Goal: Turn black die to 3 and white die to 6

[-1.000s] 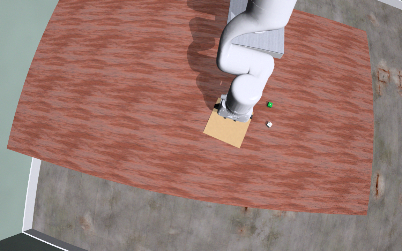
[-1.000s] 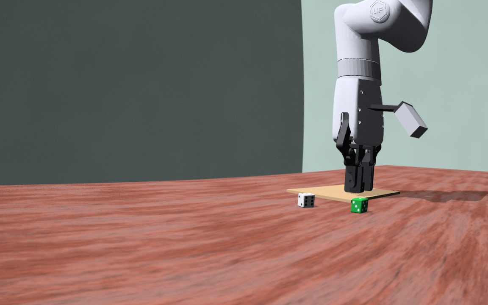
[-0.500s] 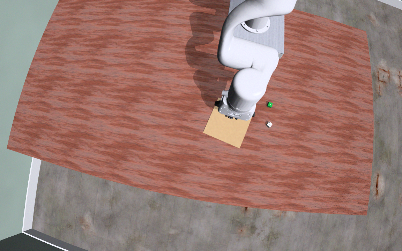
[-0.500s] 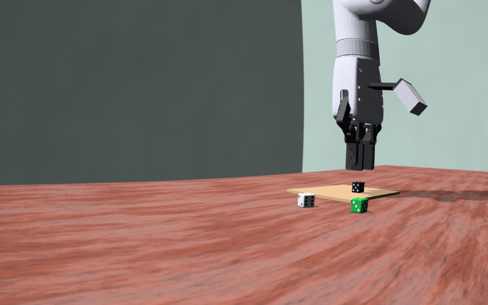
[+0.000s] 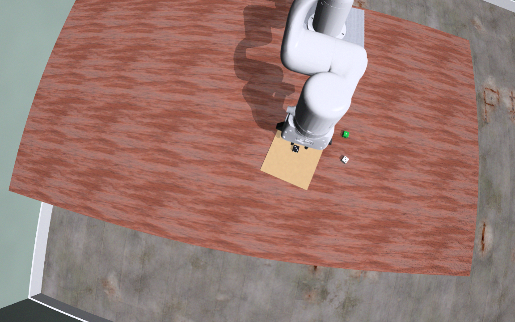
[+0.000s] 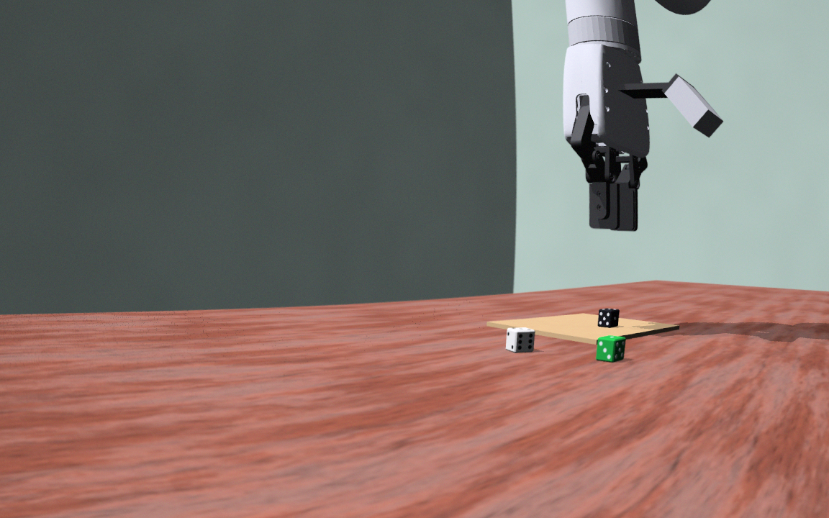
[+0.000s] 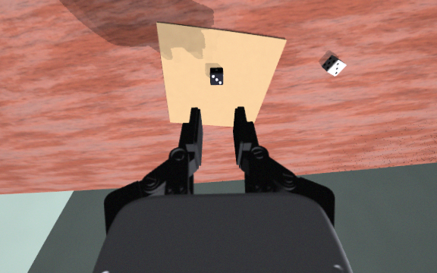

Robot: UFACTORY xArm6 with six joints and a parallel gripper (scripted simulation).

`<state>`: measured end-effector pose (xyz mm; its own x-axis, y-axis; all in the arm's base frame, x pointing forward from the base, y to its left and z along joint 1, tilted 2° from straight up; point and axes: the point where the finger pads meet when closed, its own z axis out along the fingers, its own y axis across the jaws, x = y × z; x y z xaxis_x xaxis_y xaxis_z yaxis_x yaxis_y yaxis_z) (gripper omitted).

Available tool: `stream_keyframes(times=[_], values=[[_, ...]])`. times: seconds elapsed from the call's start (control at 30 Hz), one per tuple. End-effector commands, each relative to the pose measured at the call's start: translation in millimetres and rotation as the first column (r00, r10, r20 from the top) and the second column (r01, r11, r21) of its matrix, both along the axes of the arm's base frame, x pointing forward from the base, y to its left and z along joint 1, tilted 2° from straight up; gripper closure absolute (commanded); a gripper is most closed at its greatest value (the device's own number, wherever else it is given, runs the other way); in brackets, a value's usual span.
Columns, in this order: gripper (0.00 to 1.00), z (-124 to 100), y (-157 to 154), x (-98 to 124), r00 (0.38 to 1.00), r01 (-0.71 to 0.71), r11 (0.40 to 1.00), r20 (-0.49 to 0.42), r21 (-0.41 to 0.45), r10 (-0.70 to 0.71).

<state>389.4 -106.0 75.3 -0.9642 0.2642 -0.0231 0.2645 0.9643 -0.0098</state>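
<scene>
The black die [image 5: 295,148] [image 6: 608,317] [image 7: 216,76] lies flat on the tan mat [image 5: 289,171] [image 6: 549,326] [image 7: 249,61], with 3 on top. The white die [image 5: 345,159] [image 6: 520,339] [image 7: 336,66] lies flat on the table beside the mat; its top shows 3, and a 6 faces sideways in the exterior view. The green die [image 5: 345,134] [image 6: 610,348] lies flat on the table off the mat, with 1 on top. My gripper [image 6: 613,228] [image 7: 218,119] is partly open and empty, well above the mat and the black die.
The wooden table [image 5: 151,120] [image 6: 275,399] [image 7: 51,114] surrounds the mat. The green and white dice lie apart on the same side of the mat. The arm covers the mat's base-side edge in the top view. The green die is outside the wrist view.
</scene>
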Motion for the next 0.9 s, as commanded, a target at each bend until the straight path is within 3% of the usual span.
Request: stream_keyframes(times=[0.0, 0.67, 0.87], values=[[0.00, 3.9, -0.3, 1.3, 1.000, 0.000, 1.000, 0.004, -0.001, 0.000], [0.00, 3.8, -0.1, 1.3, 1.000, 0.001, 1.000, 0.004, -0.001, -0.001], [0.00, -1.1, 29.1, 9.9, 0.996, 0.086, 0.996, 0.005, 0.001, -0.086]])
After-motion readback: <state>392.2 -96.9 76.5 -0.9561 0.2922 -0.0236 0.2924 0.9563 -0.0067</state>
